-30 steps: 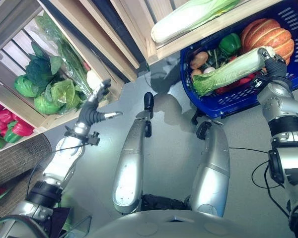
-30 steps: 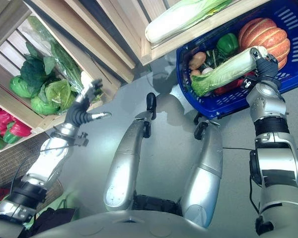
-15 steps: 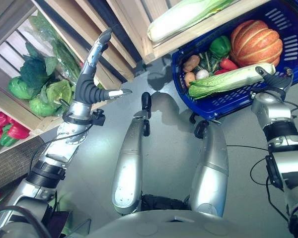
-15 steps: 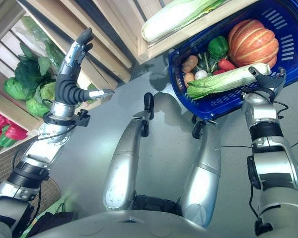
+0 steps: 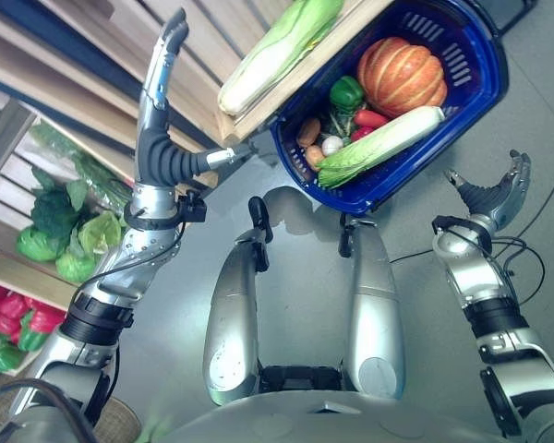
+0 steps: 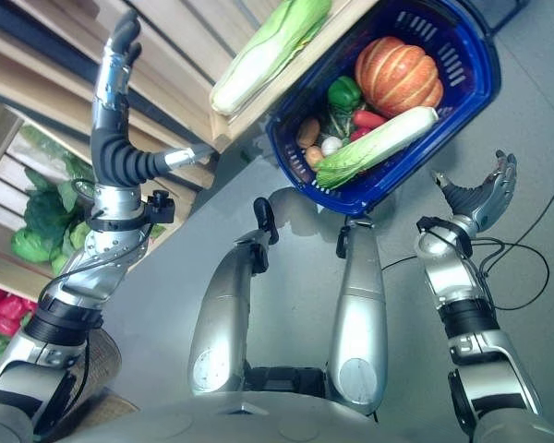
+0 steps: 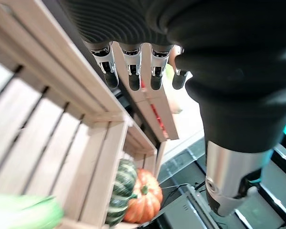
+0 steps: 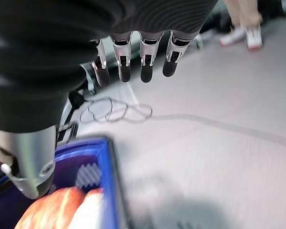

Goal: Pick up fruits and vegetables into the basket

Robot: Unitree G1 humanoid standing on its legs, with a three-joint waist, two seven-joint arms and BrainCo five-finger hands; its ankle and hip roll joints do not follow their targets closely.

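Note:
A blue basket [image 5: 477, 55] stands on the grey floor ahead of me. It holds an orange pumpkin [image 5: 402, 74], a green pepper [image 5: 346, 92], a long napa cabbage [image 5: 380, 144] lying across the front, and small vegetables. My right hand [image 5: 492, 197] hangs open just right of the basket, holding nothing; its wrist view shows straight fingers [image 8: 148, 62] over the floor beside the basket. My left hand [image 5: 162, 138] is raised open against the wooden shelves, to the left of a second napa cabbage [image 5: 277, 46] on a shelf. Its fingers [image 7: 131, 71] are straight.
Wooden crates on the left hold green leafy vegetables [image 5: 60, 240] and red peppers [image 5: 14, 314]. A green and an orange pumpkin [image 7: 136, 191] sit in another crate. A person's shoes [image 8: 243, 33] stand on the floor beyond my right hand.
My right hand let go of the napa cabbage, which now lies in the basket, and drew back to the right. My left arm rose along the shelves. The camera view shifted.

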